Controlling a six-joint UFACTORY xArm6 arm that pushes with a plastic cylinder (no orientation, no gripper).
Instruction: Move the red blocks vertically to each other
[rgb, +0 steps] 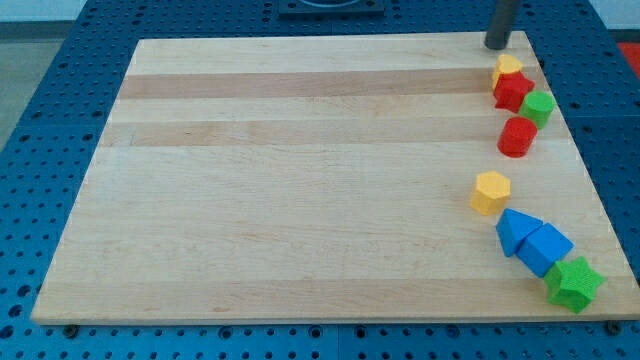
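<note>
Sitting at the desk's (300, 200) top right corner, my tip (497, 45) (no fingers here, so nothing is grasped) waits just behind the small yellow block, with the red cylinder (517, 137) further down the view.

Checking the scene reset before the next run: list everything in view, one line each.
yellow blocks: 2, yellow; a small one at the view's top right, touching the upper red block; a hexagonal one at right centre, standing alone.
red blocks: 2, red; a star-like one under the small yellow block; a rounder one just below it, apart.
green blocks: 2, green; one against the upper red block's right side; a star-shaped one at the bottom right corner.
blue blocks: 2, blue; one and one side by side, between the hexagonal yellow block and the green star.
wooden board: 1, light wood, on a blue perforated table.
my tip: 1, dark rod, at the board's top edge, just above the small yellow block, not touching it.
</note>
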